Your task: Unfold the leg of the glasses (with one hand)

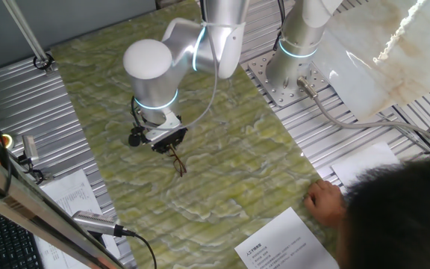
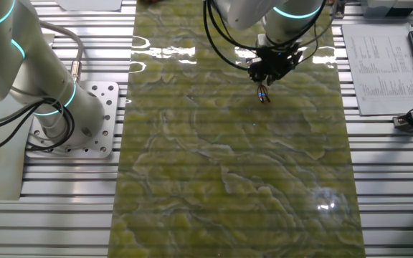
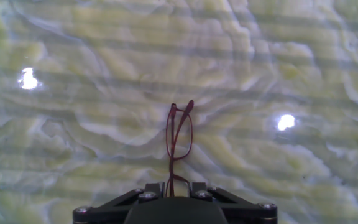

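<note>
Hand view: my gripper [image 3: 174,194] pinches the glasses [image 3: 179,140] at one end; their long axis extends straight ahead, legs folded.

Glasses [image 3: 179,142]: thin dark reddish-brown wire frame, clear lenses, small. Seen face-on in the hand view, extending straight out from the camera, frame narrow and elongated, near end hidden at the lower edge of that view. Far end shows two small rounded tips close together. In one fixed view the glasses [image 1: 178,161] point down toward the green marbled surface; in the other fixed view [image 2: 264,94] likewise. Contact with the surface cannot be judged. Leg position unclear.
</note>
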Robot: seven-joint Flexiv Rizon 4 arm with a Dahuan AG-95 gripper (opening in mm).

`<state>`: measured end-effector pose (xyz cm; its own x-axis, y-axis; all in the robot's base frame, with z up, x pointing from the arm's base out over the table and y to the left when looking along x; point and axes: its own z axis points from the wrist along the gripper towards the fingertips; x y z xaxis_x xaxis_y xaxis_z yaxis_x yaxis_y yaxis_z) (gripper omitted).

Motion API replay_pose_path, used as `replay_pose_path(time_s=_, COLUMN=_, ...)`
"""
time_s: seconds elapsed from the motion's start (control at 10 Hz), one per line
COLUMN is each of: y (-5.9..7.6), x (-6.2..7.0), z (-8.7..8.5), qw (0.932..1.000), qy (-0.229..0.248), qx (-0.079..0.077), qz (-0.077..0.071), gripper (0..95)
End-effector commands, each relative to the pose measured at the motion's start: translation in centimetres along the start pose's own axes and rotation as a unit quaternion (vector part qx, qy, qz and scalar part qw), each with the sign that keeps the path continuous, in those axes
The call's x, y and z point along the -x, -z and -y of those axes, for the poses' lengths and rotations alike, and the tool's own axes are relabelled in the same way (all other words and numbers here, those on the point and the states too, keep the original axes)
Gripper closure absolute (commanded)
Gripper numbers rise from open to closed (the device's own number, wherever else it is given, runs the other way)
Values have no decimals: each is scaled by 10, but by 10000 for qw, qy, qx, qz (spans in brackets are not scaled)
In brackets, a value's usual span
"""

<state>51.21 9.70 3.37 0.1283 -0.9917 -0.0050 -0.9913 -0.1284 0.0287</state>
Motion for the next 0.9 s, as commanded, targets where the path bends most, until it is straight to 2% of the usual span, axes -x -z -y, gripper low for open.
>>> replay_pose_path(time_s=0.1, y=-2, x=-2, z=-2, qw=10000, qy=-1, qx=-61, qz=-51, gripper=760)
replay_pose_path(time_s=0.3, y=-2, x=-2, z=-3, qw=10000, qy=-8, qx=-59, qz=-47, gripper=760)
replay_pose_path(time_s=0.7, y=-2, x=-2, z=-3, qw=9998, qy=59, qx=-87, qz=-151, gripper=760)
replay_pose_path(time_s=0.9, y=-3, x=-3, z=-5, qw=9998, qy=32, qx=-136, qz=-107, gripper=760)
